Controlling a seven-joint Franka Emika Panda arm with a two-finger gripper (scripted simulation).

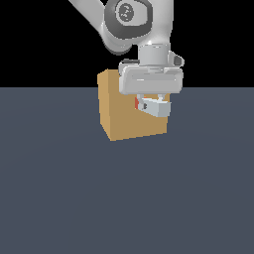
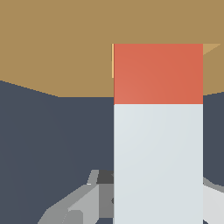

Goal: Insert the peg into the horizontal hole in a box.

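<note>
The white-and-grey gripper [image 1: 153,101] is clamped on the white half of the long square orange-red-and-white peg [image 2: 158,131], whose red end is partly inside the small square hole [image 2: 113,61] in the plain tan cardboard-coloured box [image 1: 119,111], so insertion looks underway, needing a straight push deeper.

the arm [image 1: 149,25] is glossy white with rounded grey shading, and a darker grey disc cap sits on its big joint [image 1: 126,12]. below that a pale boxy hand block carries the gripper [image 1: 155,104]. in the wrist view, grey angular fingers [image 2: 74,205] show with a dark patch between.
</note>
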